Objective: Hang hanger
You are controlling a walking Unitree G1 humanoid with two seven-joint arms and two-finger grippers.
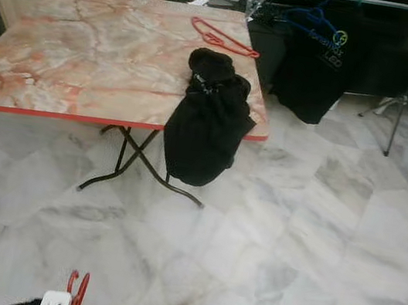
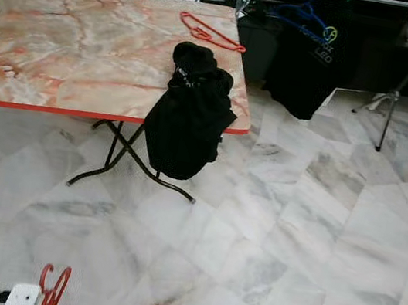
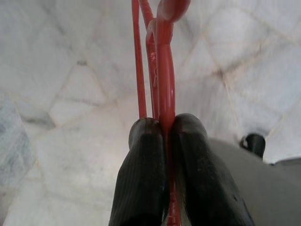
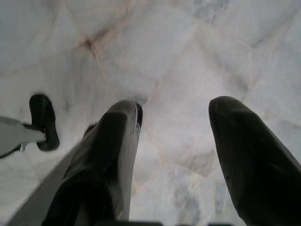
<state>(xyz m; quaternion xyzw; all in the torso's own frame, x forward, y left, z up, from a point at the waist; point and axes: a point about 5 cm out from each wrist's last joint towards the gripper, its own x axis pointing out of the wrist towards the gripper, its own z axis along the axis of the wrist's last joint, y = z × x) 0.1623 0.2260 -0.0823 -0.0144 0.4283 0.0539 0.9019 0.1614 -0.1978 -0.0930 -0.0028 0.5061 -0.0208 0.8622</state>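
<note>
Left wrist view: left gripper (image 3: 162, 129) clenched on a red hanger (image 3: 162, 70), held low over the floor.
Right gripper (image 4: 174, 117): fingers spread, holding nothing, idle.
Risks, as judged: the thin hanger may twist or slip in the narrow pinch on the way; its hook could catch the dark garments (image 1: 313, 61) already on the rail (image 1: 355, 0).
Surface: pale marble floor (image 1: 314, 241).
Room: marble-patterned tabletop (image 1: 87, 55), red-edged, carrying a bunched black garment (image 1: 208, 118) and a second red hanger (image 1: 221, 38); rail well apart, far right.
</note>
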